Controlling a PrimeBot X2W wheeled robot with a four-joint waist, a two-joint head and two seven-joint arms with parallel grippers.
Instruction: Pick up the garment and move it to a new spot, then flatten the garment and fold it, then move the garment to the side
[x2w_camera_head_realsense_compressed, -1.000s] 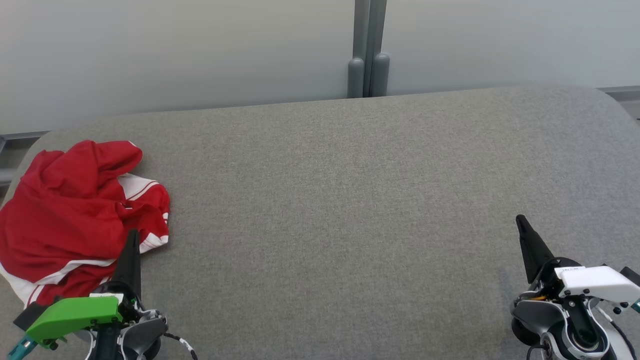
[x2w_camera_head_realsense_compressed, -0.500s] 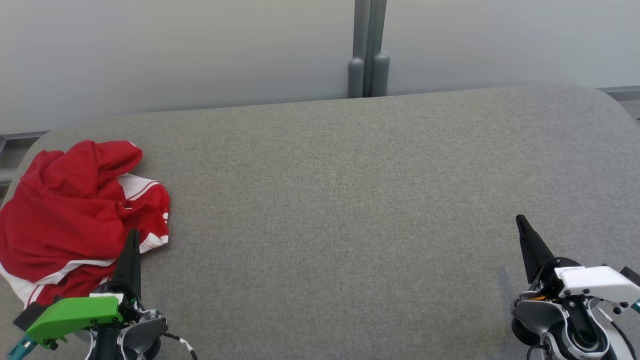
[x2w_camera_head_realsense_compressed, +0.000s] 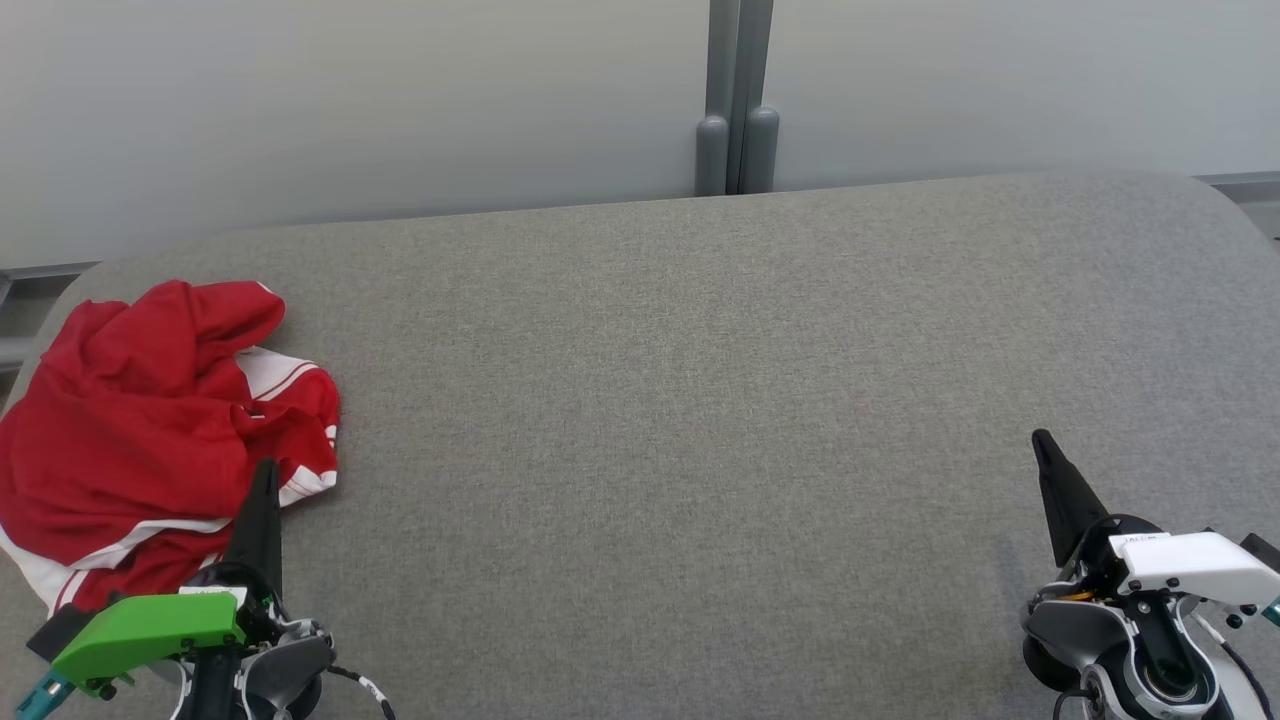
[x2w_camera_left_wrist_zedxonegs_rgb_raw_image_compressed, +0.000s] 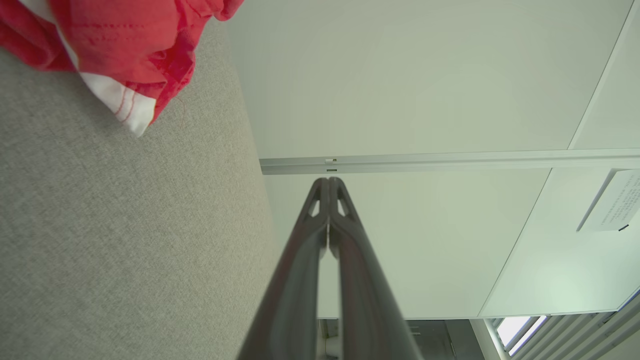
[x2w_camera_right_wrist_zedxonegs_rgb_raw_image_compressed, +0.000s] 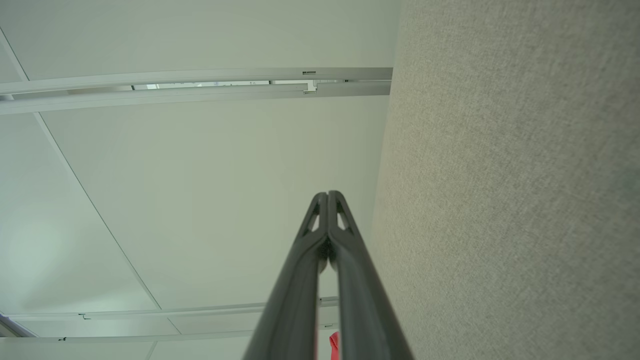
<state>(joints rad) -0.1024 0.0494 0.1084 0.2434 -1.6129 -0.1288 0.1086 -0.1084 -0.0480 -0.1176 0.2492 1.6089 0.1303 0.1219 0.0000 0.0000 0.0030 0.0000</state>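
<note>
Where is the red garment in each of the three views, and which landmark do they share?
Head view: the garment lies crumpled at the far left on the grey surface.
Left wrist view: the garment is in the top left corner.
Right wrist view: a small red sliver at the bottom edge, probably the garment.
Shared landmark: the grey surface, left side in the left wrist view, right side in the right wrist view.

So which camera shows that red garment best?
Head view: nearly the whole crumpled garment lies there on the grey surface. Left wrist view catches a red-and-white corner; right wrist view, a tiny red sliver.
</note>
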